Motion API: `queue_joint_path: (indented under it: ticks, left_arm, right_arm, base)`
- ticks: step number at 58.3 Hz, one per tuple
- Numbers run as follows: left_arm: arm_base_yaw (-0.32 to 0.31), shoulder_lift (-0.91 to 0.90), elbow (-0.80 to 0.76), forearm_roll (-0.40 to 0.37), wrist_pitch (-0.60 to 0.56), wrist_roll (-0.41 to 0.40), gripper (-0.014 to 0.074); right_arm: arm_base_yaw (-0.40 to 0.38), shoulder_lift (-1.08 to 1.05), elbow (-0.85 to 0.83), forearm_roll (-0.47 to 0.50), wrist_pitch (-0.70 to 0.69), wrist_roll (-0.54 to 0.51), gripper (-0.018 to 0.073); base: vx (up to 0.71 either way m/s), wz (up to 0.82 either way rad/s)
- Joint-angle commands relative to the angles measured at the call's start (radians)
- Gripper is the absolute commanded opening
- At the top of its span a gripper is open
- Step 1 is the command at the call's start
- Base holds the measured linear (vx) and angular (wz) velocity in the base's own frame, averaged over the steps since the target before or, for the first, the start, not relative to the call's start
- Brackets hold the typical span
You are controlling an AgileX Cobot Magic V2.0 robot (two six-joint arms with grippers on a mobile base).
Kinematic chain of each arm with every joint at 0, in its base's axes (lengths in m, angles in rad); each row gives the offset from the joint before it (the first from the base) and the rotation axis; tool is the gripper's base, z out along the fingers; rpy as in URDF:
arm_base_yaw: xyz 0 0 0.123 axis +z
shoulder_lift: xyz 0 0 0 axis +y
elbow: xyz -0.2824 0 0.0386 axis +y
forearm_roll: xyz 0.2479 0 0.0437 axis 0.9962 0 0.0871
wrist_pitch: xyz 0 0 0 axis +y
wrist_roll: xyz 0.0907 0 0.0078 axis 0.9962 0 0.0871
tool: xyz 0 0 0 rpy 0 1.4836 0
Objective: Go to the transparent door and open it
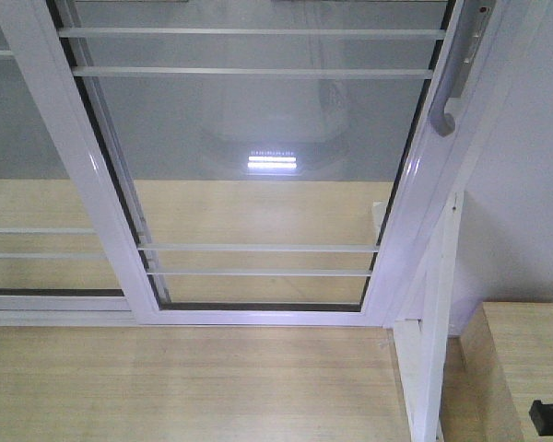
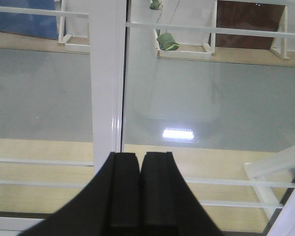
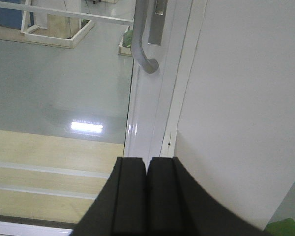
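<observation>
The transparent door (image 1: 258,129) fills the front view: clear glass in a glossy white frame with thin white bars. Its curved grey handle (image 1: 456,78) is on the right stile, and shows in the right wrist view (image 3: 143,44) above and ahead of my right gripper (image 3: 147,160). That gripper is shut and empty, pointing at the white stile (image 3: 147,113) below the handle, apart from it. My left gripper (image 2: 140,156) is shut and empty, facing the door's left stile (image 2: 107,88) and glass. The door stands closed against the right jamb.
A similar white-framed glass panel without a handle (image 1: 28,138) lies to the left. A white wall (image 1: 525,184) stands on the right. A wooden box edge (image 1: 516,368) sits at the lower right. Light wood floor (image 1: 184,378) lies before the door track.
</observation>
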Motion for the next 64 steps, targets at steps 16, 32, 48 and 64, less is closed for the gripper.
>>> queue_joint_path:
  ticks: [16,32,48,64]
  left_arm:
    - [-0.005,-0.012,0.023,-0.002,-0.08,-0.007,-0.0006]
    - [-0.005,-0.011,0.023,-0.002,-0.08,-0.007,-0.0006]
    - [-0.005,-0.011,0.023,-0.002,-0.079,-0.007,-0.0006]
    - [-0.005,-0.011,0.023,-0.002,-0.079,-0.007,-0.0006]
  right_arm:
    - [-0.004,-0.015,0.013,-0.001,-0.083,-0.002,-0.0008]
    - [-0.004,-0.015,0.013,-0.001,-0.083,-0.002,-0.0008]
    - [-0.004,-0.003,0.013,-0.001,-0.082,-0.002,-0.0008]
    - [-0.003,-0.003,0.013,-0.001,-0.081,-0.002,-0.0008]
  base:
    - [0.12,-0.1]
    - [0.09,-0.07]
    - [0.01,0.04]
    - [0.0,0.0]
